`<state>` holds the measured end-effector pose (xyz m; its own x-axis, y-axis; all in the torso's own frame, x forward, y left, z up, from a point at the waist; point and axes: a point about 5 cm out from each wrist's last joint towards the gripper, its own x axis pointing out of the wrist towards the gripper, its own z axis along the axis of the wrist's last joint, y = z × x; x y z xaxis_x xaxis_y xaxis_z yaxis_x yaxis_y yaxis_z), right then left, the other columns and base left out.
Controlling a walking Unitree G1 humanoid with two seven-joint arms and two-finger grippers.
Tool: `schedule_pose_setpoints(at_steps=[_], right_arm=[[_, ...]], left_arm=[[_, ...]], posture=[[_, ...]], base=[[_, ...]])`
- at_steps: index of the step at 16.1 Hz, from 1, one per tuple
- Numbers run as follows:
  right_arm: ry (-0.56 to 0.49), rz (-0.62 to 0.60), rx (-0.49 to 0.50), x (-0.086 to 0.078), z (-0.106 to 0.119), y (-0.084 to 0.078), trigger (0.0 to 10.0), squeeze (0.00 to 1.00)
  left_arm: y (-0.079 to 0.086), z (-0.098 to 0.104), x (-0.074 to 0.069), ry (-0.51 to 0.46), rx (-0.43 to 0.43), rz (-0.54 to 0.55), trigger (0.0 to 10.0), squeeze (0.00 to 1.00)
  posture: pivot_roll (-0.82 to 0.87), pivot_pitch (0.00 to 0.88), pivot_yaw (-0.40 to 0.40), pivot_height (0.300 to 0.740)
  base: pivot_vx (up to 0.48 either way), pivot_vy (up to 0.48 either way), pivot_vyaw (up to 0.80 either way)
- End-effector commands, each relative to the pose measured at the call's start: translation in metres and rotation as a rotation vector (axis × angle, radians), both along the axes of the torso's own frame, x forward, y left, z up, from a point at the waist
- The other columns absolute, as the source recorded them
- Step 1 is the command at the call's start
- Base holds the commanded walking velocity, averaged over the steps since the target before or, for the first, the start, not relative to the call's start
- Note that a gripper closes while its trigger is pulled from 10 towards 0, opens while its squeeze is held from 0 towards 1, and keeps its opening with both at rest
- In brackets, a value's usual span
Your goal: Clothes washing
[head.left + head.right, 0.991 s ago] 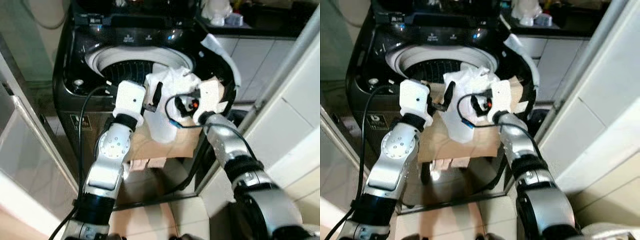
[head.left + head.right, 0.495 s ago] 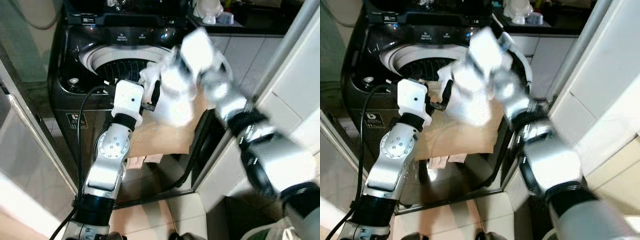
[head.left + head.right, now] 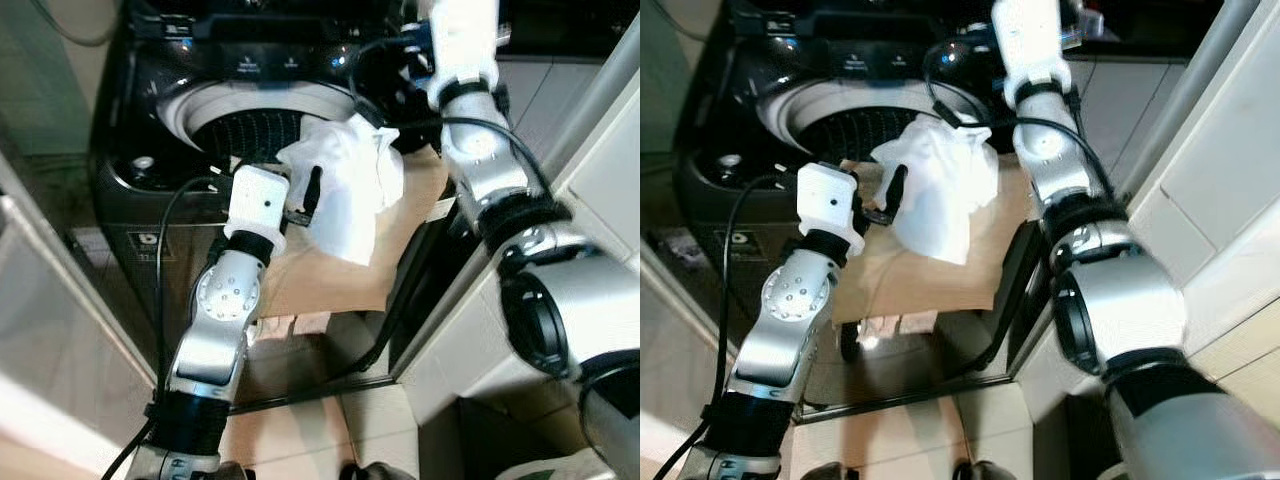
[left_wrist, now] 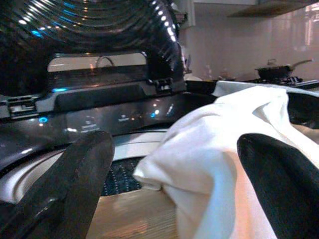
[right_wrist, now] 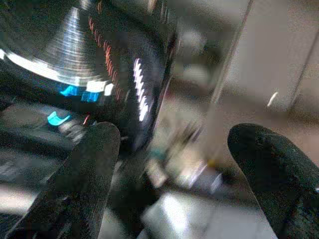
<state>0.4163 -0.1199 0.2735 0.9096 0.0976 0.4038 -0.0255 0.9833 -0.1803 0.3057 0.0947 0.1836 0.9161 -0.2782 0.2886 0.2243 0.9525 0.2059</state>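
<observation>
A dark grey top-loading washing machine (image 3: 150,120) stands before the robot with its lid up and its ribbed drum (image 3: 250,130) open. A flat brown sheet of cardboard (image 3: 330,270) lies across the machine's front right corner and hangs down over its front face. The crumpled white cloth (image 3: 345,195), the thing to be washed, is bunched at the front rim of the drum, partly on the cardboard and not yet inside. The left claw (image 3: 310,195) is at the cloth's near edge; in the left wrist view its two black fingers (image 4: 79,174) stand wide apart with the cloth between them, so it looks poised rather than closed on the fabric. The right claw (image 5: 174,164) is raised over the machine's back right corner by the control panel (image 3: 270,62), fingers spread wide and empty. The cloth looks light, soft and limp; it should sag and trail, so a pinch on a thick fold near its middle seems best. A second ago the right arm was low beside the cloth; it has since swung up and away, leaving the cloth to the left claw.
</observation>
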Motion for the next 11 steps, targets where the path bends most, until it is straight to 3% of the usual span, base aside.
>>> schedule_pose_setpoints(at_steps=[1,3,4,7,8,9,10,11], right_arm=[[0.074,0.11,0.103,-0.001,-0.016,0.002,10.0,0.0],[0.048,0.226,0.132,-0.008,-0.026,0.011,10.0,0.0],[0.018,0.295,0.177,-0.023,-0.042,0.007,10.0,0.0],[-0.024,0.382,0.212,-0.05,-0.049,0.004,10.0,0.0],[-0.024,0.437,0.222,-0.071,-0.052,0.002,10.0,0.0],[-0.022,0.444,0.221,-0.076,-0.054,0.001,10.0,0.0],[0.074,0.469,0.207,-0.09,-0.077,-0.003,10.0,0.0],[0.164,0.462,0.181,-0.094,-0.099,-0.006,10.0,0.0]], left_arm=[[-0.004,0.002,0.0,-0.002,0.003,-0.018,10.0,0.0],[-0.002,0.002,-0.001,0.001,0.003,-0.011,10.0,0.0],[0.0,0.001,-0.001,0.002,0.002,-0.003,10.0,0.0],[0.001,0.001,-0.002,0.003,0.004,-0.001,10.0,0.0],[0.001,0.0,-0.003,0.003,0.007,-0.003,10.0,0.0],[0.001,0.0,-0.003,0.003,0.008,-0.003,10.0,0.0],[0.001,0.0,-0.003,0.004,0.01,-0.007,10.0,0.0],[0.0,0.0,-0.002,0.003,0.009,-0.01,10.0,0.0]], posture=[[0.02,0.0,-0.077,0.74],[0.02,0.0,-0.077,0.74],[0.02,0.0,-0.083,0.74],[0.02,0.0,-0.086,0.74],[0.02,0.0,-0.086,0.74],[0.02,0.0,-0.086,0.74],[0.01,0.0,-0.086,0.74],[0.0,0.0,-0.081,0.74]], base=[[0.0,0.0,0.0],[0.0,0.0,0.0],[0.0,0.0,0.0],[0.0,0.0,0.0],[0.0,0.0,0.0],[0.0,0.0,0.0],[0.0,0.0,0.0],[0.0,0.0,0.0]])
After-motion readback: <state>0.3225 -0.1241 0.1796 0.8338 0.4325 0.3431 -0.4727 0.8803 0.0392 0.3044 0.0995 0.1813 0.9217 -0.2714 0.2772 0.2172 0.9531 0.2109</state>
